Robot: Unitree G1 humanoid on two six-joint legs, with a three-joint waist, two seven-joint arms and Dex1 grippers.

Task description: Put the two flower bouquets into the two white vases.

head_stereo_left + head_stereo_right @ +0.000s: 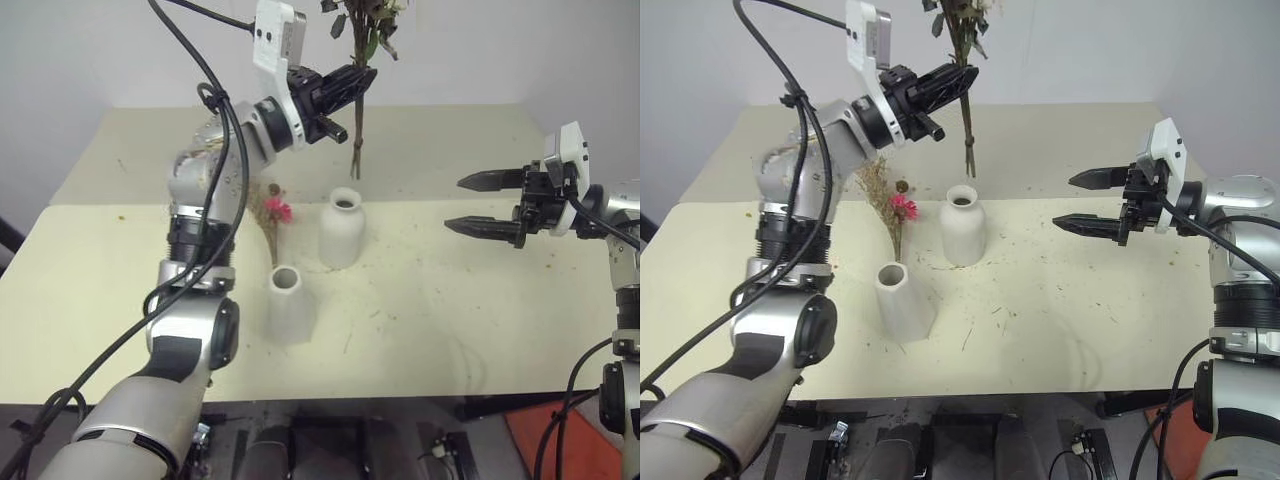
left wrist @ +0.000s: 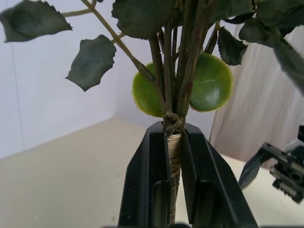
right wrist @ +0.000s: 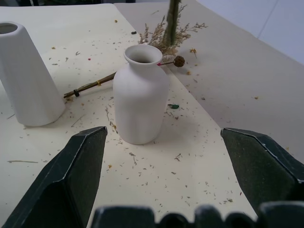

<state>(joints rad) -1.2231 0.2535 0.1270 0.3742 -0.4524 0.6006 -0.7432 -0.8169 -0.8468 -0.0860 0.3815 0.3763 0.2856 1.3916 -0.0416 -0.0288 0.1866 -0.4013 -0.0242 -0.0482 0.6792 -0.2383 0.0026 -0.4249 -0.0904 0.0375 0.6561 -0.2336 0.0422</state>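
Left gripper (image 1: pixel 352 84) fingers clamped on the wrapped stem band of the leafy bouquet (image 1: pixel 360 60), held up in the air above and behind the vases; in the left wrist view the two black fingers (image 2: pixel 152 180) pinch the twine-bound stems, dark leaves and two round green leaves fanning out past the fingertips. Bouquet's long axis is near vertical, heads up out of the frame top, cut stem ends hanging down, tips above and just behind the mouth of the bottle-shaped vase (image 1: pixel 341 230), not touching it. Right gripper (image 1: pixel 488 205) fingers spread wide, holding nothing, hovering level over the right part of the tabletop (image 1: pixel 470 300), pointing toward the vases; right wrist view looks between its fingers (image 3: pixel 71 175) straight at the bottle-shaped vase. That vase stands upright near the tabletop's middle, mouth up. Faceted vase (image 1: pixel 288 305) stands upright nearer the front edge and to the robot's left of the bottle one, apart from it, with a gap between them. Grassy bouquet with magenta flower (image 1: pixel 274 212) lies flat on the tabletop just behind the faceted vase and left of the bottle vase, long axis roughly front to back, flower end away from the robot, stem end toward the faceted vase. Tabletop is littered with small dry bits. Wide open surface to the right of both vases under the right gripper; front edge close to the faceted vase; back edge well behind the held bouquet.
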